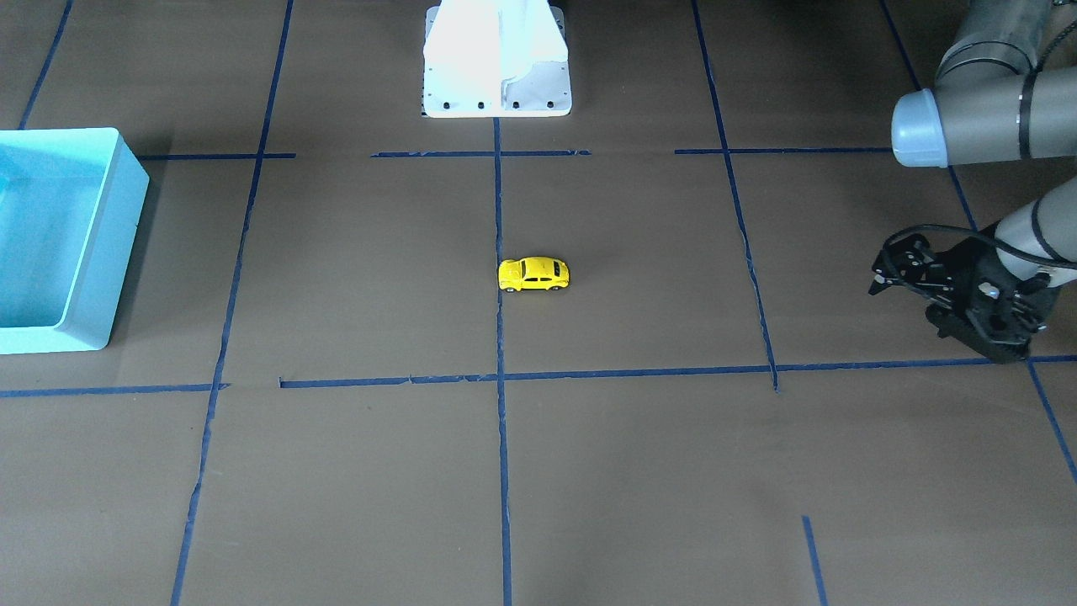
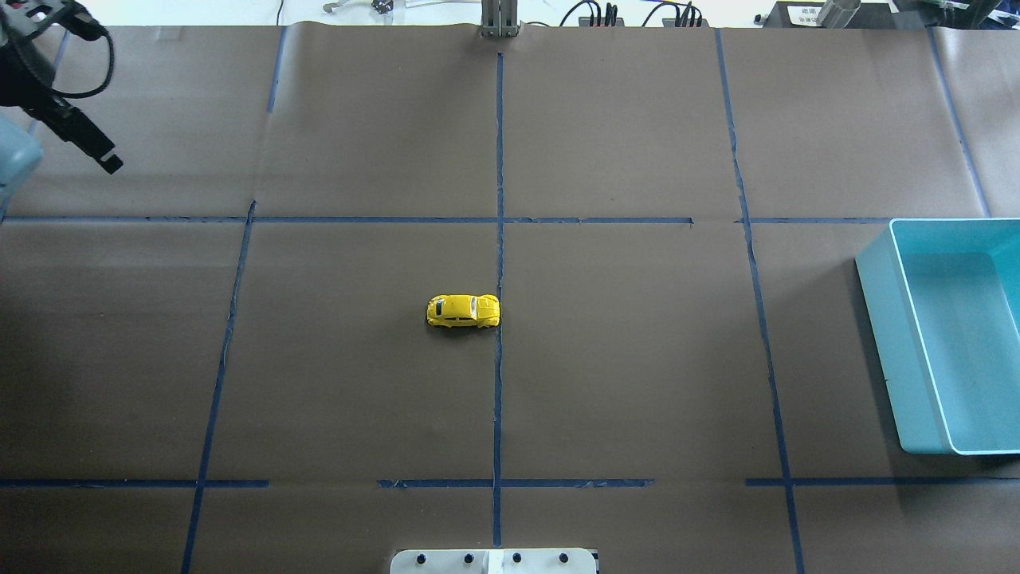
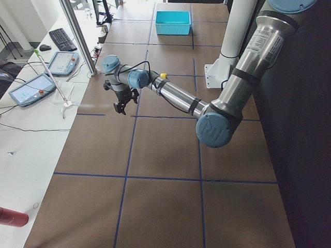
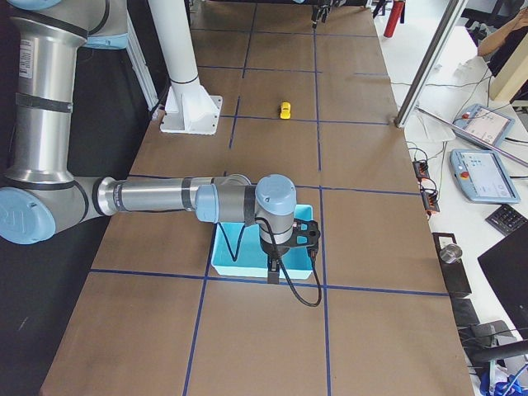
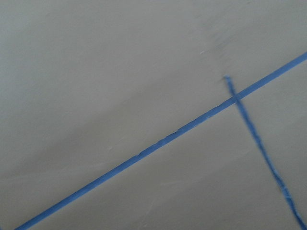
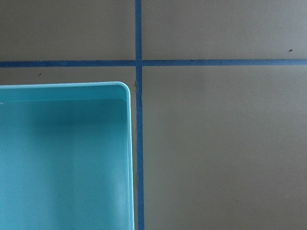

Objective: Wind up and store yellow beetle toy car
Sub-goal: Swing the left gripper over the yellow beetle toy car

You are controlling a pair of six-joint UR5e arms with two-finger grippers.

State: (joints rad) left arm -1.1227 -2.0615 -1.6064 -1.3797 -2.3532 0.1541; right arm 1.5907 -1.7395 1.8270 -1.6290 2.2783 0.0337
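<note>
The yellow beetle toy car [image 1: 533,274] stands on its wheels alone at the middle of the brown table, beside the centre tape line; it also shows in the overhead view [image 2: 463,311]. My left gripper [image 1: 879,273] hovers far off at the table's left end, also seen in the overhead view [image 2: 107,159]; it looks open and empty. My right gripper [image 4: 272,276] shows only in the exterior right view, above the turquoise bin's [image 4: 227,266] edge; it is open. The right wrist view shows the bin's corner [image 6: 128,143], with nothing in the part shown.
The turquoise bin [image 2: 876,335] stands at the table's right end. The robot's white base [image 1: 496,84] is at the table's near-robot edge. Blue tape lines [image 2: 499,239] grid the brown paper. Tablets and cables lie past the far edge [image 3: 31,88].
</note>
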